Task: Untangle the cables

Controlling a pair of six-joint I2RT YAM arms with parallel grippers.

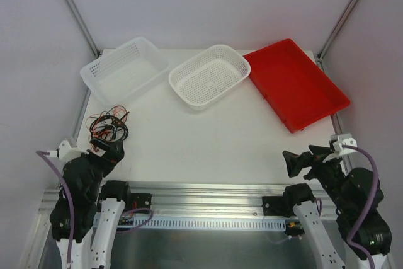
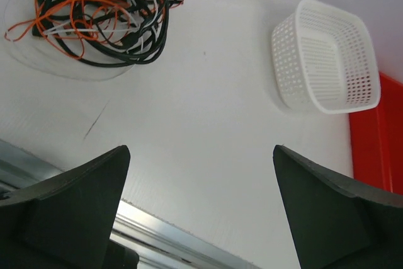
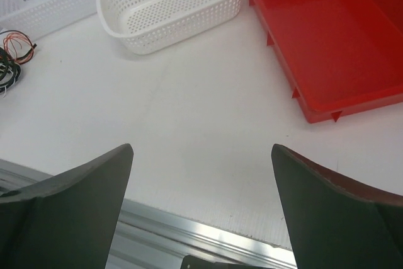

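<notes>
At the near edge of the tabletop (image 1: 208,140), the left gripper (image 2: 200,150) hangs with its jaws spread wide and holding nothing, and the right gripper (image 3: 201,148) at the near right corner does the same. Just beyond the left gripper, close to the left edge, lie the cables (image 2: 107,17), a loose nest of red-orange and black wires looped through one another, with some white strands among them. They look very light and limp, thin enough to slip from a shallow pinch, and likely to drag the whole bundle along if one strand is pulled. The best hold is probably an outer loop or a free end standing clear of the heap, with the other arm pinning the rest. Along the far edge stand a clear basket (image 1: 123,70) at the left corner, a white perforated basket (image 1: 210,75) in the middle and a red tray (image 1: 296,83) at the right, none holding any cable.
</notes>
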